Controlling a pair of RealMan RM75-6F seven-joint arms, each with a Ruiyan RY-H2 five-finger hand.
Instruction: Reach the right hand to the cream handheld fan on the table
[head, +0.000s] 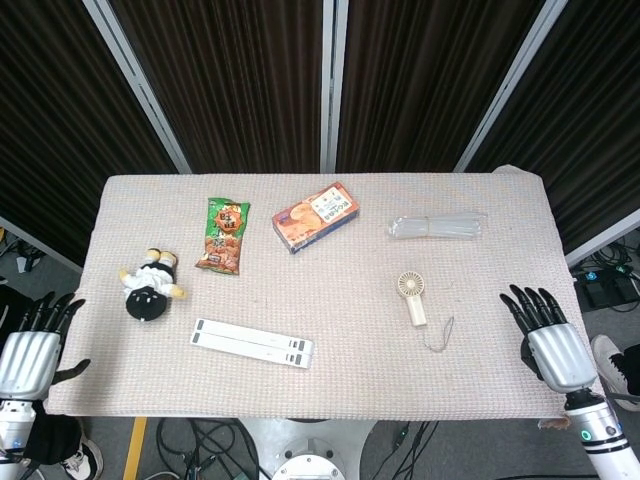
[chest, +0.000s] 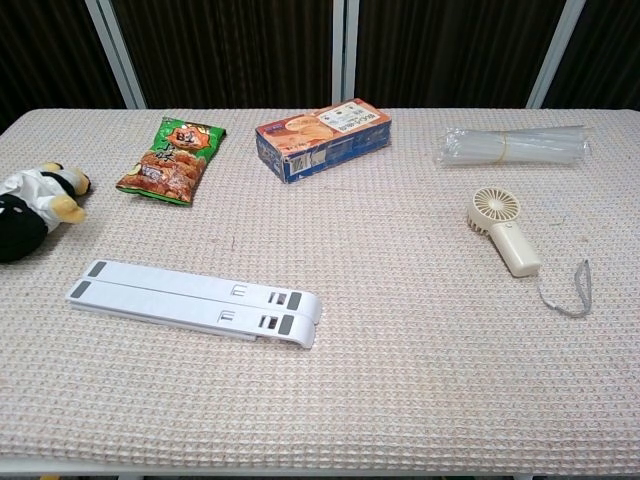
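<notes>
- Beige woven surface (head: 330, 330) carries the cream plastic handheld fan (head: 411, 297), lying flat right of centre, its wrist cord trailing.
- Right robot hand (head: 545, 335) hovers over the right edge, fingers apart, holding nothing, well apart from the fan.
- Left robot hand (head: 28, 350) is spread, off the left edge.
</notes>
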